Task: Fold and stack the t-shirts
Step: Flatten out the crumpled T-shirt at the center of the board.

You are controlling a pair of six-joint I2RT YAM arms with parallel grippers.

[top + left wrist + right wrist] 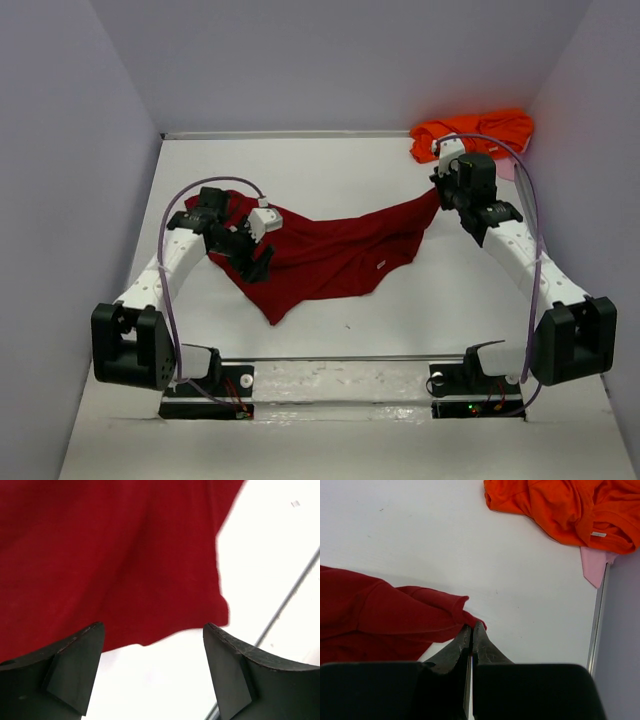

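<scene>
The dark crimson t-shirt point(330, 250) lies stretched across the middle of the table, its left end by the left arm and its right corner drawn out to the right. My right gripper point(441, 193) is shut on that right corner; in the right wrist view the shut gripper point(472, 630) pinches the red cloth point(380, 615). My left gripper point(257, 268) is open over the shirt's left part. In the left wrist view the gripper point(152, 647) holds nothing, and the red cloth point(115, 555) lies beyond its tips. The bright orange t-shirt point(475, 130) lies crumpled at the back right corner and also shows in the right wrist view point(560, 505).
A small pink cloth point(594, 565) pokes out from under the orange t-shirt by the right wall. Grey walls close in the table on the left, back and right. A bare white strip of table point(330, 375) runs between the arm bases at the near edge.
</scene>
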